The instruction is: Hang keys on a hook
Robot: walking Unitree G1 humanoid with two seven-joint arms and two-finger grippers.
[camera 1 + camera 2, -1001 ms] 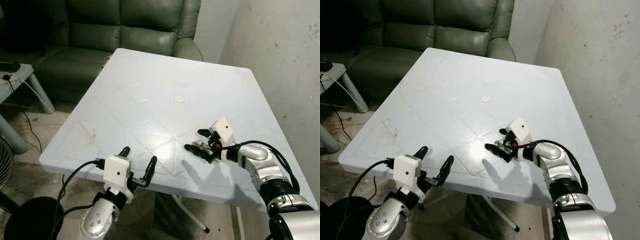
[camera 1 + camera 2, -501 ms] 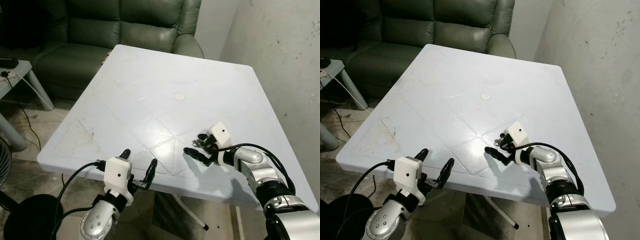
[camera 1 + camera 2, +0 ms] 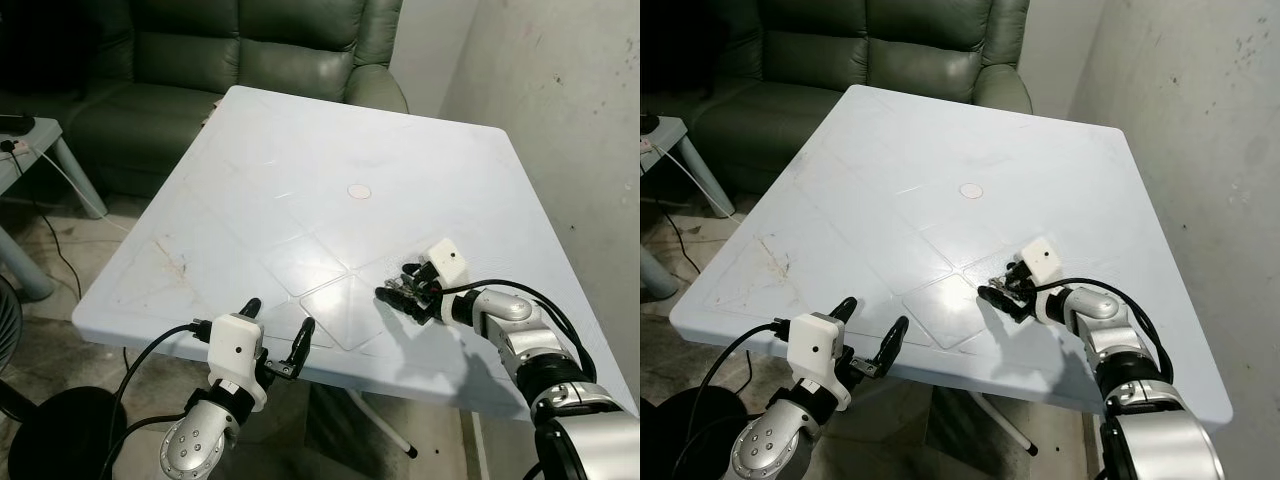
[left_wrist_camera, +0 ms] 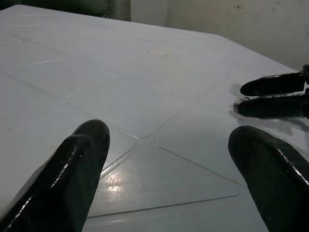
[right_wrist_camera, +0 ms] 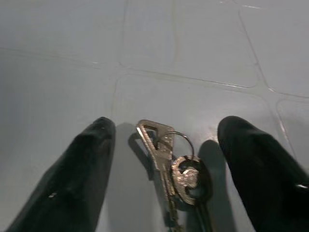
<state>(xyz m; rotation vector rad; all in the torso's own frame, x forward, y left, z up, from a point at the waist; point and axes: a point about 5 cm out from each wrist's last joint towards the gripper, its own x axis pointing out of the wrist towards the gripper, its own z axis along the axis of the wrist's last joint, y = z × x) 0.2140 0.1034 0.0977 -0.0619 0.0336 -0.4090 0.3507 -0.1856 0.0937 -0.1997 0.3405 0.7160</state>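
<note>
Early in the task, by the look of it. Keys (image 5: 171,164) flat on the white table (image 3: 300,180), between the spread fingers of the right gripper (image 5: 164,159), not yet pinched. Left gripper (image 3: 275,322) spread too, idle at the near edge (well apart). Lifting, carrying and hanging probably all left.

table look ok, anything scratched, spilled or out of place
Mostly fine. The white table has a brownish scuff near its left edge. The keys lie flat between the open right gripper fingers, not yet grasped.
</note>
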